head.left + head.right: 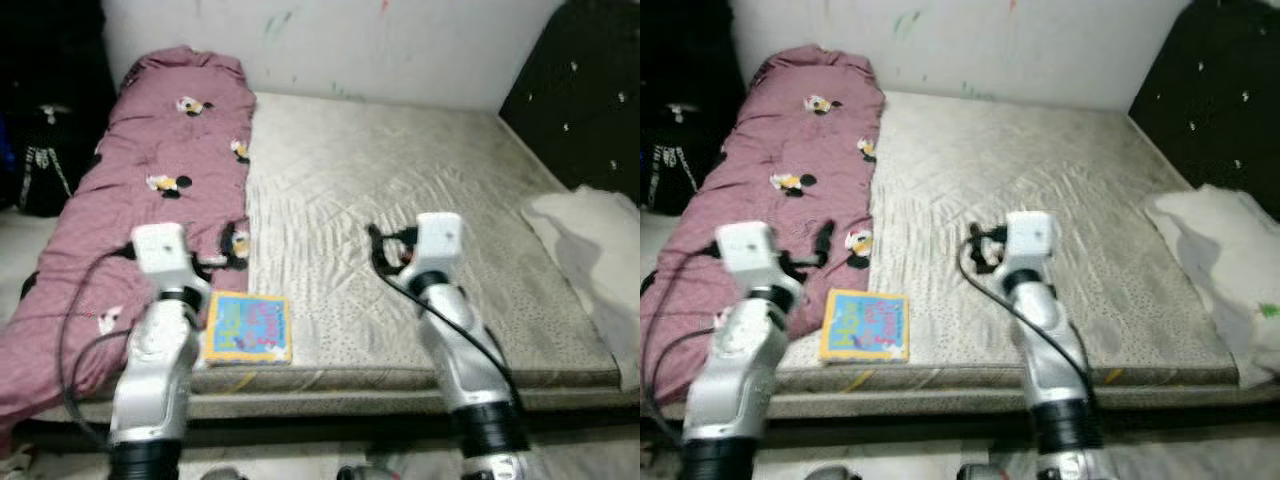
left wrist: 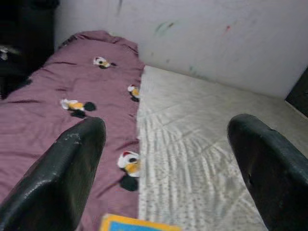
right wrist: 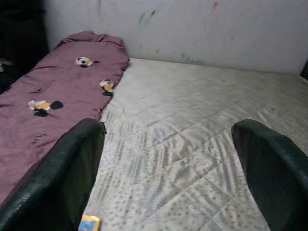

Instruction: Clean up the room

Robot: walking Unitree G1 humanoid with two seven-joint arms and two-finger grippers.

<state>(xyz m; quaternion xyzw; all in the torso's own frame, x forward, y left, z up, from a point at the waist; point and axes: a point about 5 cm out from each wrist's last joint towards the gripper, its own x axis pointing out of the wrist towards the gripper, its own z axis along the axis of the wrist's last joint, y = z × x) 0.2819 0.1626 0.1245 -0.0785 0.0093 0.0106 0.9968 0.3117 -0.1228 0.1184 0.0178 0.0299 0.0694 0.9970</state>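
Observation:
A colourful picture book point(image 1: 248, 327) lies flat on the beige mattress point(image 1: 400, 170), close to its front edge and next to a mauve blanket point(image 1: 170, 150) printed with cartoon figures. My left gripper point(image 1: 218, 255) hovers just beyond the book, over the blanket's edge, open and holding nothing. In the left wrist view its fingers point(image 2: 72, 163) stand wide apart, with the book's corner point(image 2: 137, 224) below them. My right gripper point(image 1: 385, 252) is raised over the middle of the mattress, open and empty, and its fingers point(image 3: 72, 168) frame bare mattress.
The blanket runs along the bed's left side up to the white wall. A white pillow point(image 1: 595, 250) lies at the right edge under a black headboard point(image 1: 585, 90). A dark bag point(image 1: 45, 160) stands on the floor at the left.

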